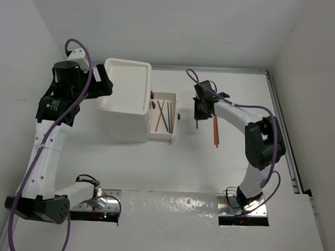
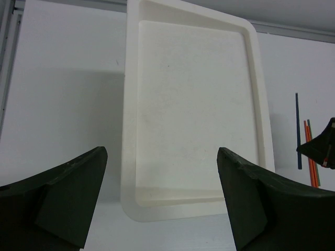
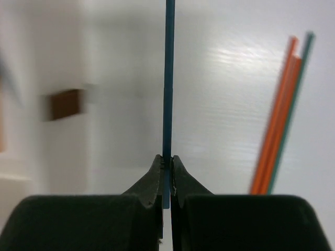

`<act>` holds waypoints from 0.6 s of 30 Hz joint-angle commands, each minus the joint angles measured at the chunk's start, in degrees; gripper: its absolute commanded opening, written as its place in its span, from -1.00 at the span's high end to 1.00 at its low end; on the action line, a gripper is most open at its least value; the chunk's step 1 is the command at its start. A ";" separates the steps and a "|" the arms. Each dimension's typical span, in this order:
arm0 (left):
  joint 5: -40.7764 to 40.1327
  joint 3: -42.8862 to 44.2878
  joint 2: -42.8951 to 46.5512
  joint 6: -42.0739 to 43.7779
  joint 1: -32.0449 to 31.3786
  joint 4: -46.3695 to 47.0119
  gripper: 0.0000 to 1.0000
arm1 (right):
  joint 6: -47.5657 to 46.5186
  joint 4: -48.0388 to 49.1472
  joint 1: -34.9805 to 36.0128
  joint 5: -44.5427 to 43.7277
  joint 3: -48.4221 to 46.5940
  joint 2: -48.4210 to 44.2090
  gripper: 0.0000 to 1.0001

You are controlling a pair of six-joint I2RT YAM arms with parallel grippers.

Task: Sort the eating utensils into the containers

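Right gripper (image 3: 167,178): is pinching the blue stick (image 3: 169,78) close to one end, with its fingers closed flat against both faces and the long rest of the stick running out ahead.
Left gripper (image 2: 162,154): is hanging spread wide over the tray top (image 2: 193,104) of the drawer unit (image 1: 123,126), holding nothing.
Blue stick's place: is sitting between the open drawer (image 1: 161,138) and the loose sticks; it is lifted clear of the table.
Loose sticks (image 3: 280,120): orange and teal ones are lying together on the table just beside the held one, to its right in the wrist view.
Open drawer: is standing pulled out toward the right arm, with its brown knob (image 3: 65,103) off to the left of the held stick and a few sorted sticks (image 1: 163,115) lying inside.
How it is likely handling: is looking thin, light and stiff. The plastic is probably smooth, so the stick may be pivoting or slipping in a hold this near the end.
Where to hold: a grip nearer the middle would be balancing it better, since the present end grip is leaving a long free length to swing.
Step in hand: the arm appears to be taking this stick to the drawer, and lining it up lengthwise with the drawer is likely to matter.
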State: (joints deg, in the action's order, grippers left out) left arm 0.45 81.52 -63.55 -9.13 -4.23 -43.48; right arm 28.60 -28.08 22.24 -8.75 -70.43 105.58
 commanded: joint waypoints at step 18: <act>-0.18 0.31 2.20 0.25 -0.78 1.21 -0.69 | 17.63 8.92 13.44 7.70 -15.35 6.74 0.68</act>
State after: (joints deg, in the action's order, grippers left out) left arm 0.45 81.52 -63.24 -9.10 -4.23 -43.51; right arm 43.72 -22.06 35.53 -1.28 -84.47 112.51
